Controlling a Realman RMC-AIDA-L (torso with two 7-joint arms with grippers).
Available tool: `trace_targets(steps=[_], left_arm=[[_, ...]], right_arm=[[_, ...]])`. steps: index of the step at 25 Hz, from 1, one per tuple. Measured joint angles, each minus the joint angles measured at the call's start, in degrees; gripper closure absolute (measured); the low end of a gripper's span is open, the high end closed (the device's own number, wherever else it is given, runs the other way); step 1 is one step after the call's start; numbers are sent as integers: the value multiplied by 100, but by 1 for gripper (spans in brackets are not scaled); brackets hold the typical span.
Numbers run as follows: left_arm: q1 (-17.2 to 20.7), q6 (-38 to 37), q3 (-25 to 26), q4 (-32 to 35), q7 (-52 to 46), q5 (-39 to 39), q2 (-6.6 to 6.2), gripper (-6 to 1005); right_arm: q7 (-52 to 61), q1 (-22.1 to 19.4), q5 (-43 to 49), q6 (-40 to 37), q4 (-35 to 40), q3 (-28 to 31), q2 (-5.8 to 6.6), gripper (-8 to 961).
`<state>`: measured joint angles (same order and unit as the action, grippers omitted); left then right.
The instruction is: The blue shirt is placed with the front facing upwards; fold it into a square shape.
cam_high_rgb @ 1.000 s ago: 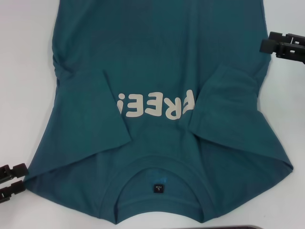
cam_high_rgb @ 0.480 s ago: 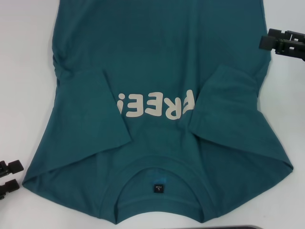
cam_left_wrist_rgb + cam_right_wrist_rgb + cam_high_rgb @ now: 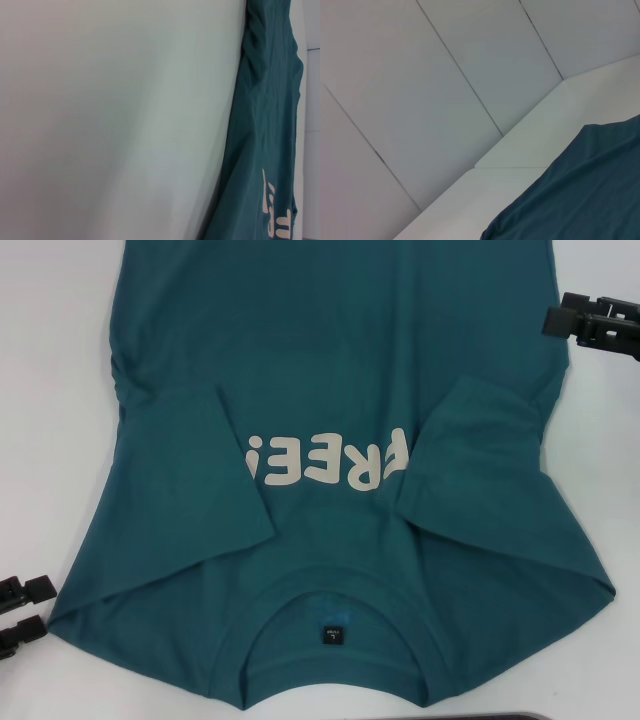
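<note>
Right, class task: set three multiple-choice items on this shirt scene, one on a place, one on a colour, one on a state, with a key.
1. Where is the collar of the shirt in the head view?
A. at the far edge
B. at the near edge, by the robot
C. under the left sleeve

2. What colour is the lettering?
A. off-white
B. yellow
C. black

3. How do the sleeves lie?
A. spread flat outward
B. rolled up
C. both folded in over the chest

Key: 1 B, the collar sits at the bottom of the head view with the lettering upside down. 2 A, the pale letters stand out on the teal cloth. 3 C, the left sleeve and right sleeve lie over the front, while the left end effector and right end effector wait open off the cloth.
</note>
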<state>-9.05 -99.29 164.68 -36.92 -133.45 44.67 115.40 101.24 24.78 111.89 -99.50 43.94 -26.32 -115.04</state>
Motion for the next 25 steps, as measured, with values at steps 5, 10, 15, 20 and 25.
trace_targets(steps=[5, 10, 15, 20, 25], left_arm=[[-34, 7, 3, 8, -3, -23, 14, 238], [-84, 8, -3, 23, -5, -45, 28, 237], [-146, 7, -72, 27, -29, -46, 44, 238], [-226, 27, -161, 37, -108, -105, 47, 238], [-259, 59, -164, 37, -126, -128, 60, 241]], right_arm=[[1, -4, -1, 0, -8, 10, -3, 99], [1, 5, -1, 0, -9, 23, -9, 100], [1, 10, -9, 0, -9, 30, -7, 100], [1, 9, -17, 0, -9, 53, -2, 100], [1, 9, -28, 3, -9, 96, 0, 100]])
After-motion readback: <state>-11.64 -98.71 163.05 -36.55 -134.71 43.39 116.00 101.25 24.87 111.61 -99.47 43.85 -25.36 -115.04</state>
